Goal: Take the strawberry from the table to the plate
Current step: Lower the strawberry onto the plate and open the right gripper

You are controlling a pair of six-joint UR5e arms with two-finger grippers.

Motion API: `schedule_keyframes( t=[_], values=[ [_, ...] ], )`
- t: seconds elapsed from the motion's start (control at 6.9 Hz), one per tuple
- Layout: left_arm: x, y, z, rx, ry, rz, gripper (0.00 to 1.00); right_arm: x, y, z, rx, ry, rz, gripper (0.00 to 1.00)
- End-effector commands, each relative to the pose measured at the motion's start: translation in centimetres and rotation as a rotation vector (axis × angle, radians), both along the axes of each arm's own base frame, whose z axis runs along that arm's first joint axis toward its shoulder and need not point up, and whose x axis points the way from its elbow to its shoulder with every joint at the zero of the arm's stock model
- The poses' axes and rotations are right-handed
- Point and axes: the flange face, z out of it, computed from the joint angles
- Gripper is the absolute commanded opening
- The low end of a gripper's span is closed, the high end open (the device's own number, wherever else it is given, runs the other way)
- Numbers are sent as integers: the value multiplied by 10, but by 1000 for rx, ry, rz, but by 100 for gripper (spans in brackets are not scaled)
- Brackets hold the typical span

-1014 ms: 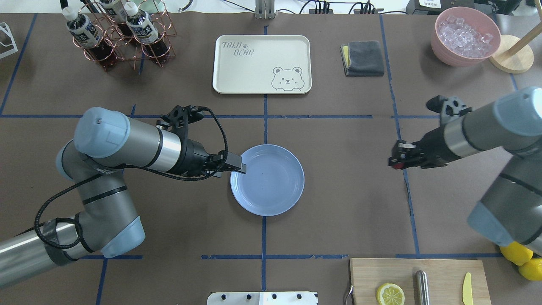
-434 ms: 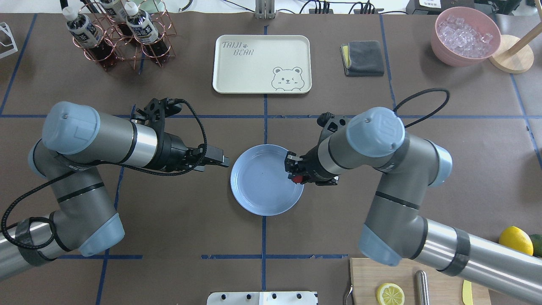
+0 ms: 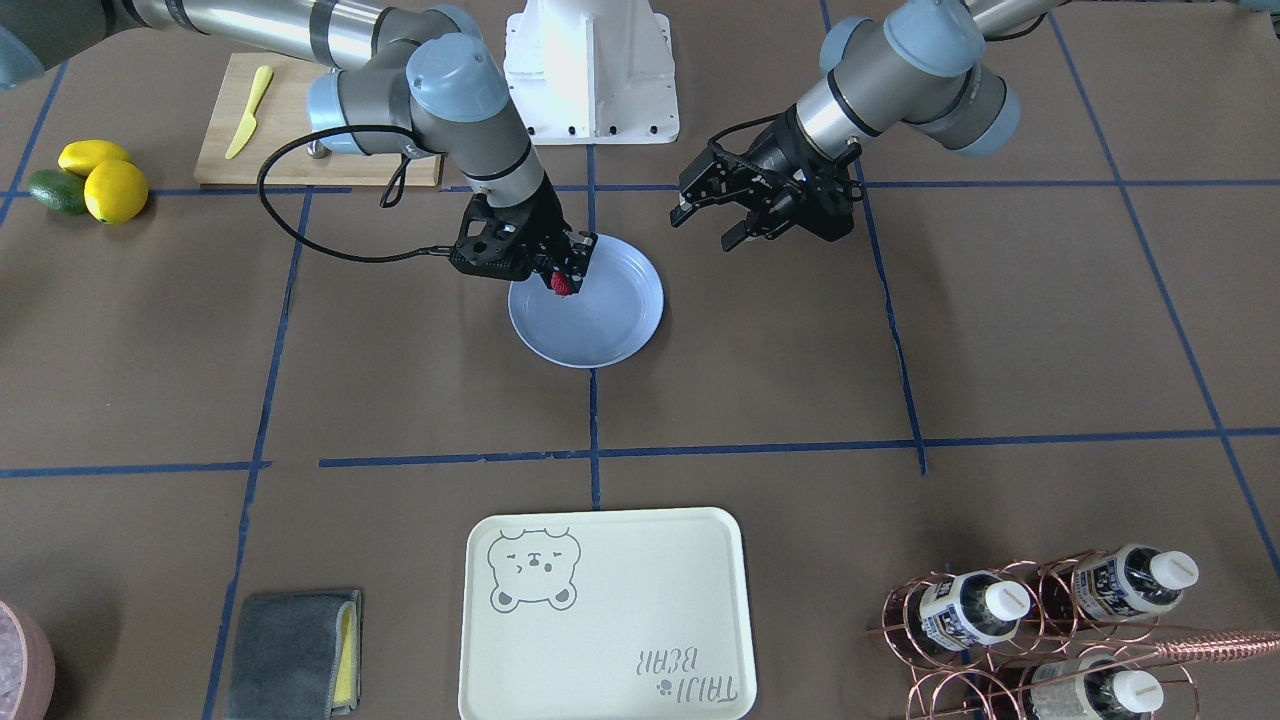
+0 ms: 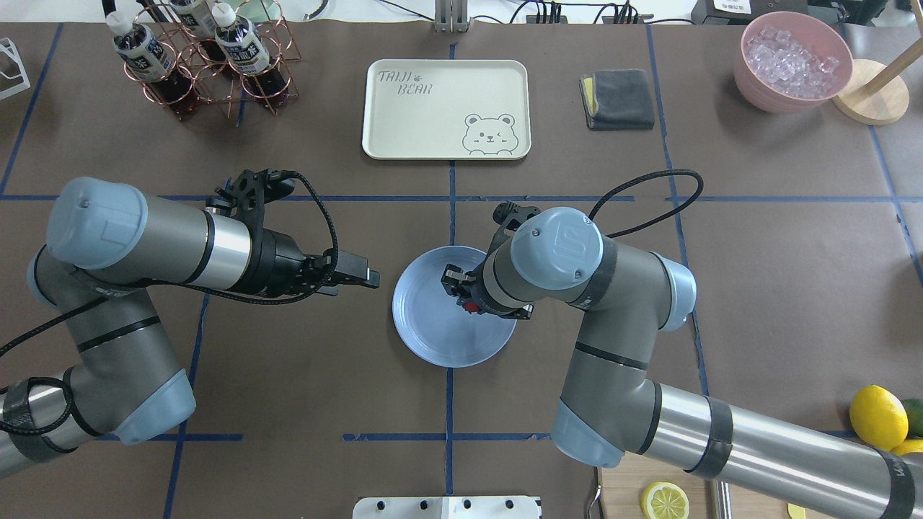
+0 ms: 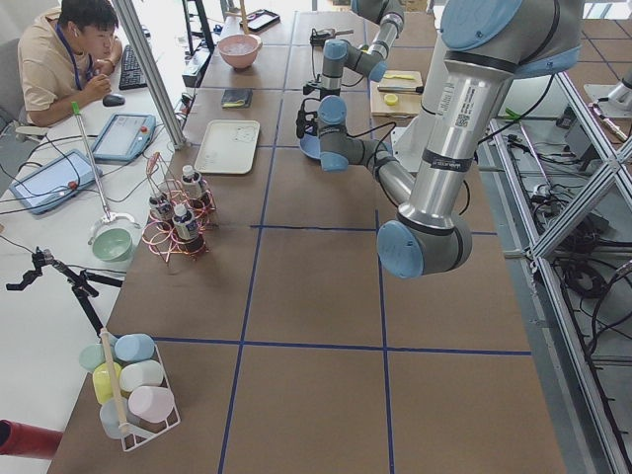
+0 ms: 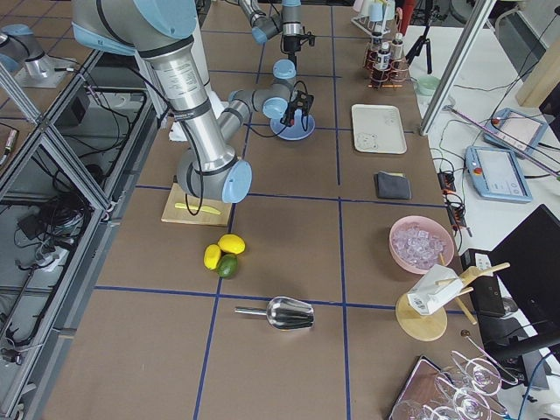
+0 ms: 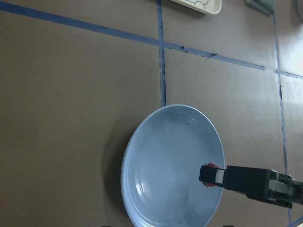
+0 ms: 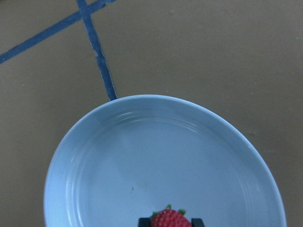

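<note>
While the right claw (image 3: 566,272) clamps the single strawberry (image 8: 169,220) with one plate (image 4: 433,339) directly beneath on the desk (image 4: 288,375), the left claw (image 3: 704,228) hangs beside it, fingers apart

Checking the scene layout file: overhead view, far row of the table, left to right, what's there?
Copper wire rack of bottles → cream bear tray → folded grey cloth → pink bowl of ice.
</note>
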Motion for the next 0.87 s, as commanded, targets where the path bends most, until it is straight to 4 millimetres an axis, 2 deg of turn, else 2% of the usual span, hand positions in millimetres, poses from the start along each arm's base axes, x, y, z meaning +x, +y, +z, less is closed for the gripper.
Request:
schedule_keyframes(
  t=[0.0, 0.43, 0.58, 0.72],
  values=[
    [0, 0, 1, 0, -1, -3, 83, -34, -2, -4, 13, 37, 19, 0],
    [2, 0, -1, 1, 0, -1, 83, -39, -1, 0, 21, 52, 30, 0],
    [2, 0, -2, 2, 1, -1, 83, -40, -2, 0, 17, 69, 32, 25],
    [2, 0, -2, 2, 1, -1, 83, -43, -5, -14, 25, 107, 62, 99]
  ],
)
